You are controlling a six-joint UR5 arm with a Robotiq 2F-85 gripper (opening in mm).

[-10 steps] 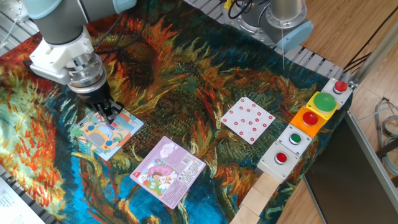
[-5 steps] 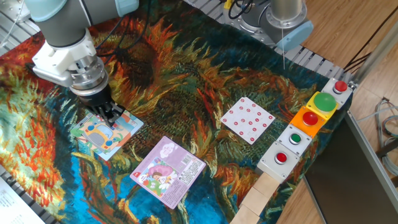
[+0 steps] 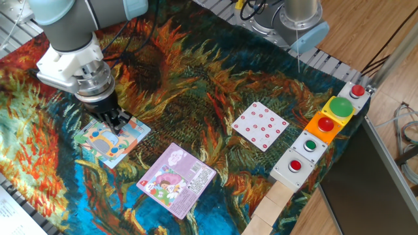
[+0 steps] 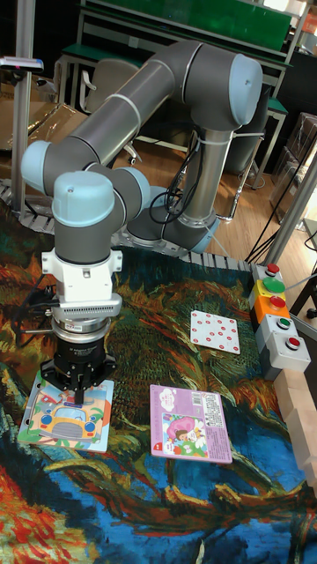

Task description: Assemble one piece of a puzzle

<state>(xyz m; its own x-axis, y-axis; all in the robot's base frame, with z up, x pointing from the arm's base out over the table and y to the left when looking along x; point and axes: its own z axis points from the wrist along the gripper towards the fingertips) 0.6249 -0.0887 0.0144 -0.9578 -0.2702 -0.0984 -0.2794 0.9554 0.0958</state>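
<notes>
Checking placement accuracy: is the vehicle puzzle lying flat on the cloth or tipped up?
Flat. The puzzle lies flush on the patterned cloth in both views, the gripper above its upper edge.

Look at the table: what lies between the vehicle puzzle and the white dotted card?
In the tall fixed view, the purple-pink puzzle lies roughly between the vehicle puzzle and the dotted card, nearer the camera; otherwise only patterned cloth.

The puzzle lies flat under my fingers, left of the pink puzzle: a pale blue-green square board showing an orange vehicle.
</notes>
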